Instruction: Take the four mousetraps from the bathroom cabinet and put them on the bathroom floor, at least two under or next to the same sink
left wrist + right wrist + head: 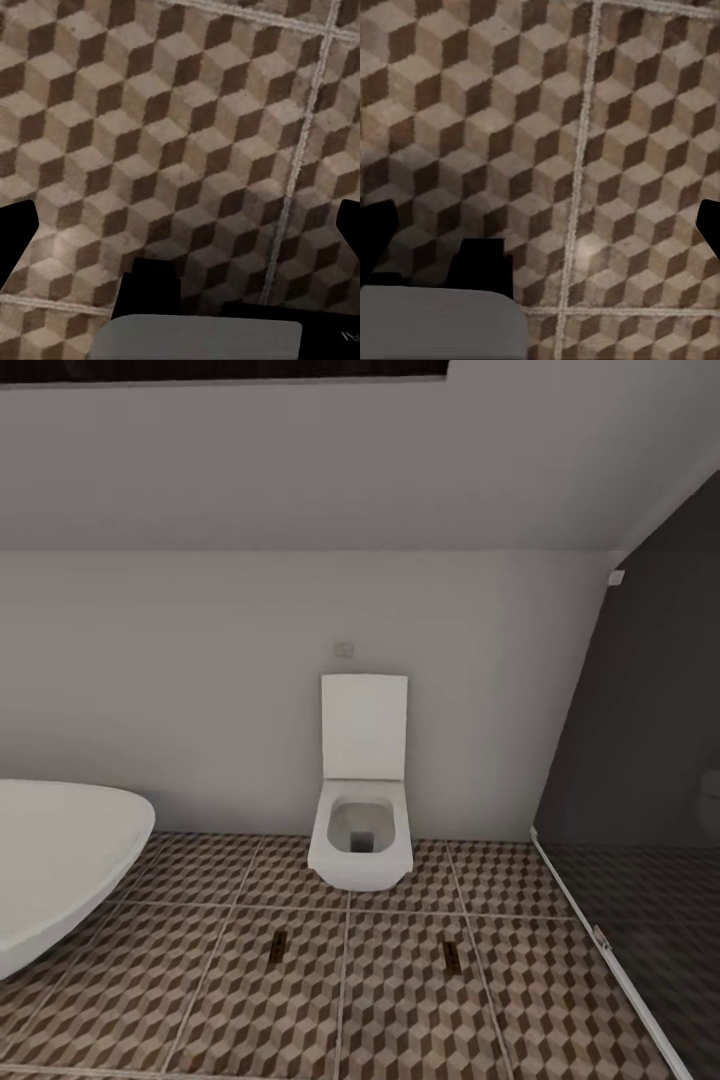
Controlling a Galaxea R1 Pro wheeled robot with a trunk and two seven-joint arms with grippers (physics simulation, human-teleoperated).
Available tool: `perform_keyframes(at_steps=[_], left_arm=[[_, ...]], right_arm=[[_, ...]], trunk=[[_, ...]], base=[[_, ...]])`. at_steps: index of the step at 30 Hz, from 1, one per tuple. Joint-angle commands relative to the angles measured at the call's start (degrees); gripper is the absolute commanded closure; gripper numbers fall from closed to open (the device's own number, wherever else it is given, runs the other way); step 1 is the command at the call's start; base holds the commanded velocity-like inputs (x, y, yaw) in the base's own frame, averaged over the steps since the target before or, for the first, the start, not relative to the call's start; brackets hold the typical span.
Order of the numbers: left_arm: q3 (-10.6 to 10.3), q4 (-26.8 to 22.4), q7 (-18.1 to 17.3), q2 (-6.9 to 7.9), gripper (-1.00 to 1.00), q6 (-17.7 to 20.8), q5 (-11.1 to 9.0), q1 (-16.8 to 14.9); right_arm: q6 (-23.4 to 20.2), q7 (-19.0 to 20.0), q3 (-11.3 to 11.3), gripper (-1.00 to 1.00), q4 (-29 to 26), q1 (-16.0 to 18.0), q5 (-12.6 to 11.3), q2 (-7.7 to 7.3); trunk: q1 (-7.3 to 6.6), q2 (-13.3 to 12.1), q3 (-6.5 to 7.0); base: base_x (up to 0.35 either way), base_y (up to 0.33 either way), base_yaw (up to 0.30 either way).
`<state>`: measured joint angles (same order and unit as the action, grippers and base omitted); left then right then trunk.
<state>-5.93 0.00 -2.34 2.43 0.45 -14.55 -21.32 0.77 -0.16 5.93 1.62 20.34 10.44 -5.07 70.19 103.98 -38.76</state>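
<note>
Two small flat brown wooden mousetraps (278, 947) (452, 955) lie on the cube-patterned brown-and-beige tiled bathroom floor (400, 1010), before the white square toilet (361, 830). Both the left gripper (184, 225) and right gripper (544, 225) hang spread wide, released, nothing but bare tile between their dark fingers (15, 232) (375, 232).

Floor status: cube-pattern bathroom floor (400, 1000), two mousetraps (278, 947) down on it.

From my head view, one trap sits at 7 o'clock of the white toilet (361, 847), the other mousetrap (452, 956) at 5 o'clock of it, well apart, on neighbouring tiles with a grout line between them. Both lie flat, long sides running toward the wall. White bathtub (60, 865) rests on the floor at 9 o'clock. Grey glass panel (640, 760) meets the tiles at 3 o'clock. Both wrist views give me bare tile and pale grout lines.
</note>
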Motion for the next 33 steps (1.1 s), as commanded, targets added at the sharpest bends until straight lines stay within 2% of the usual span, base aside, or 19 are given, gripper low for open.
perform_keyframes(at_steps=[1, 10, 20, 33], left_arm=[[-0.5, 0.0, -0.2, 0.05, -1.00, 0.0, -0.7, 0.0], [-0.5, 0.0, -0.2, 0.83, -1.00, -0.1, -1.0, 0.4], [-0.5, 0.0, -0.3, 1.41, -1.00, -0.2, -1.1, 2.8], [-0.5, 0.0, -0.3, 1.41, -1.00, -0.4, -1.1, 5.1]], right_arm=[[0.1, 0.0, 0.5, -1.00, 0.1, 0.0, 0.6, -0.04], [0.1, -0.1, 0.5, -1.00, 0.1, -0.1, 0.6, -0.22], [0.5, -0.1, 0.5, -1.00, 0.2, -0.3, 0.5, -0.36], [3.3, -0.1, 0.5, -1.00, 0.2, -3.6, 0.5, -0.57]], trunk=[[-0.23, -0.4, 0.13], [-2.21, -4.0, 1.75], [-4.41, -8.0, 3.55], [-7.26, -13.2, 5.88]], base=[[0.000, 0.000, 0.000], [0.000, 0.000, 0.000], [0.000, 0.000, 0.000], [0.000, 0.000, 0.000]])
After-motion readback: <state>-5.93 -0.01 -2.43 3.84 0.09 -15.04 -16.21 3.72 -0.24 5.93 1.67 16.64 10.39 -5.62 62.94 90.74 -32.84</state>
